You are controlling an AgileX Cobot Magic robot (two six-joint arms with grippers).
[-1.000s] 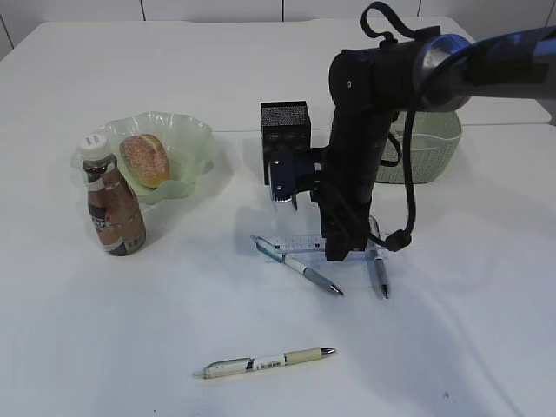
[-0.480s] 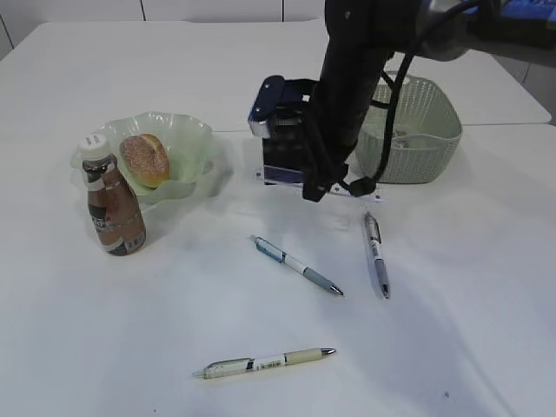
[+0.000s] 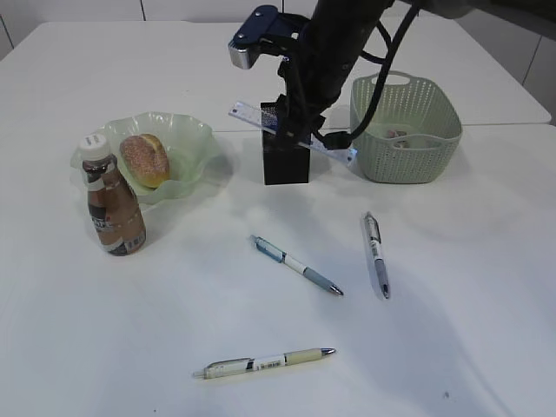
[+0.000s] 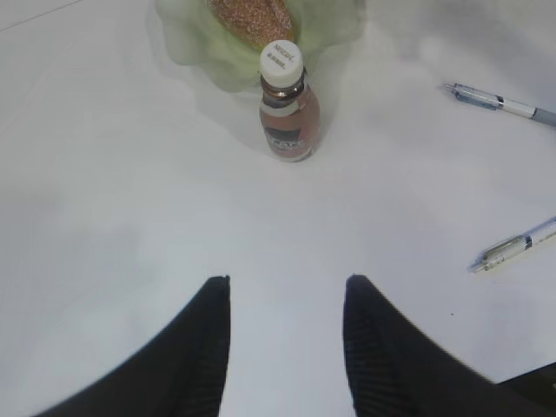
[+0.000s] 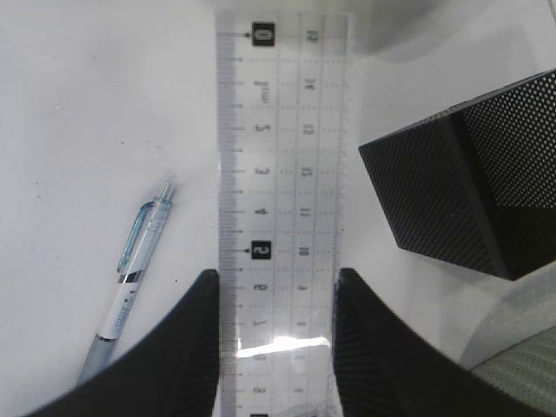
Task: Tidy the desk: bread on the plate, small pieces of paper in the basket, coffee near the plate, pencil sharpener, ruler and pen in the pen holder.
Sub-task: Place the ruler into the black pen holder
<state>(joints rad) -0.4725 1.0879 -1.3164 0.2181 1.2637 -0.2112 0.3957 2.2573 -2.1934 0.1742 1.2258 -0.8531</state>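
**Ruler carried in the air beside the pen holder**

Exterior view. The right gripper [image 3: 300,130] hung above the desk [image 3: 174,304], pinching the clear ruler [image 3: 248,113], which lay tilted in the air with one end jutting left of the arm and the other showing at the right, in front of the basket. The black mesh pen holder [image 3: 285,161] stood directly under and behind the gripper, and the ruler crossed in front of its upper part (whether the two touched could not be told). The bread [image 3: 145,160] lay in the green plate [image 3: 195,139], with the coffee [image 3: 111,204] upright just in front of the plate's left side. The basket [image 3: 408,156] stood right of the pen holder and held the small pieces of paper [image 3: 398,135]. Three pens lay loose on the desk: a blue pen [image 3: 297,265] near the middle, a grey pen [image 3: 375,254] to its right, and a beige pen [image 3: 265,361] nearest the front edge.

Left wrist view. The left gripper [image 4: 287,291] hovered over bare desk, its jaws spread apart with nothing between them. The coffee stood ahead of it, the plate and bread just beyond.

Right wrist view. The two dark fingers [image 5: 187,347] pressed on the long edges of the ruler near its middle (its printed scale faced the camera). The pen holder appeared to the right and the blue pen to the left, both below on the desk.
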